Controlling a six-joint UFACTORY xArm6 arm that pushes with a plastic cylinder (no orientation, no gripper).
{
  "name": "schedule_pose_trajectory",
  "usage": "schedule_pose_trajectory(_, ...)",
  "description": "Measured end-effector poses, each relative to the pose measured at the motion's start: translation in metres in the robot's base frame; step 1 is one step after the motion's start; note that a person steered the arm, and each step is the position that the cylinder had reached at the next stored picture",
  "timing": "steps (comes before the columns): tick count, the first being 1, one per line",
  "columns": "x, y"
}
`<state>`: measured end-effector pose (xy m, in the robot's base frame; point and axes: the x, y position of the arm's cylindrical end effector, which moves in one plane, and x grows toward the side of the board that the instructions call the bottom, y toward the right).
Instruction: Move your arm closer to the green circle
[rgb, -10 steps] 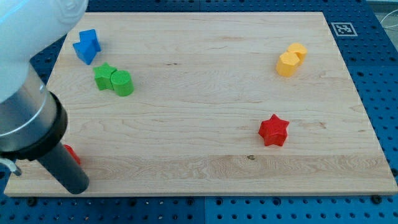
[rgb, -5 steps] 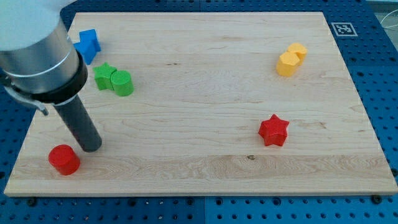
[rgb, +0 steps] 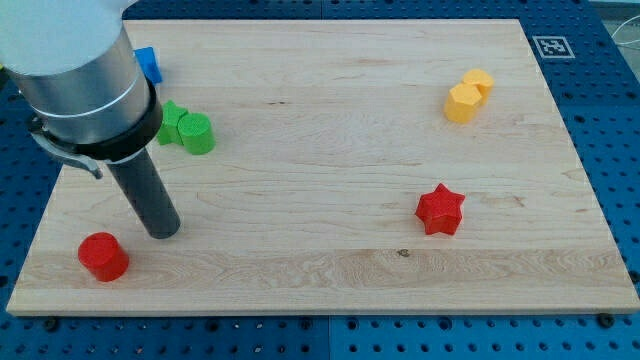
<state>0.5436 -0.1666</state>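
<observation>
The green circle (rgb: 198, 133) lies at the board's upper left, touching a green star (rgb: 172, 122) on its left that my arm partly covers. My tip (rgb: 163, 232) rests on the board below the green circle, well short of it. A red cylinder (rgb: 103, 256) lies to the lower left of my tip, apart from it.
A blue block (rgb: 149, 64) sits near the upper-left corner, mostly hidden by my arm. Two yellow blocks (rgb: 467, 96) lie touching at the upper right. A red star (rgb: 440, 209) lies right of centre. The wooden board (rgb: 330, 270) has a marker tag (rgb: 551, 45) off its upper-right corner.
My tip has moved from the board's lower-left edge up and to the right, past the red cylinder, toward the green circle. No block has moved.
</observation>
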Motion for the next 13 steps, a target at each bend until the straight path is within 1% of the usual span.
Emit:
schedule_pose_trajectory(4, 0.032, 0.000)
schedule_pose_trajectory(7, 0.034, -0.001)
schedule_pose_trajectory(8, 0.016, -0.001)
schedule_pose_trajectory(10, -0.045, -0.001)
schedule_pose_trajectory(11, -0.068, -0.002)
schedule_pose_trajectory(12, -0.079, -0.025)
schedule_pose_trajectory(13, -0.080, -0.051)
